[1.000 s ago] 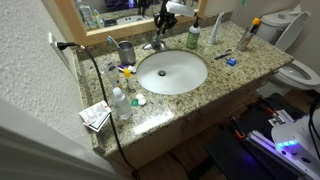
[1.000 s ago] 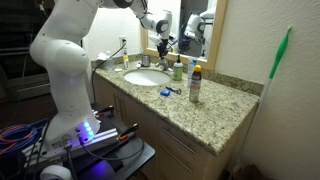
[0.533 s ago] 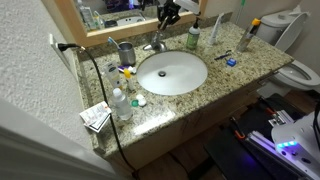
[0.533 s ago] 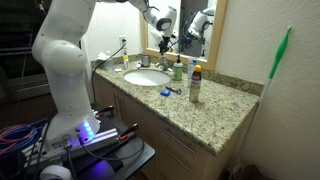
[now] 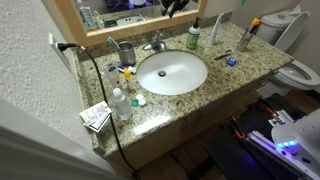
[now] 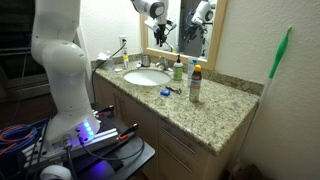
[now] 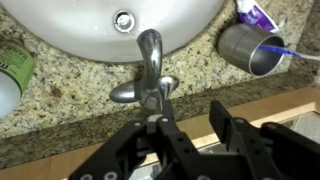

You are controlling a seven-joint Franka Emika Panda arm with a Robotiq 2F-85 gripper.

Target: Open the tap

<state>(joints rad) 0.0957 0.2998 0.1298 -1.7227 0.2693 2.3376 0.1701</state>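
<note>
Jaws are standing partly open and empty at lower frame, hovering over the tap [image 7: 150, 70] sitting mid-frame beside the basin [image 7: 70, 20]. Descending straight, then lifting gently, is looking wisest.

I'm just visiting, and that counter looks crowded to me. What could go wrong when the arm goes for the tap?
The gripper hangs open above the tap, gripping nothing. The tap is small and shiny, so it could slip from the grasp. The metal cup stands close beside the tap, so a slightly off descent might knock it over. The green bottle flanks the other side, leaving little room.
</note>
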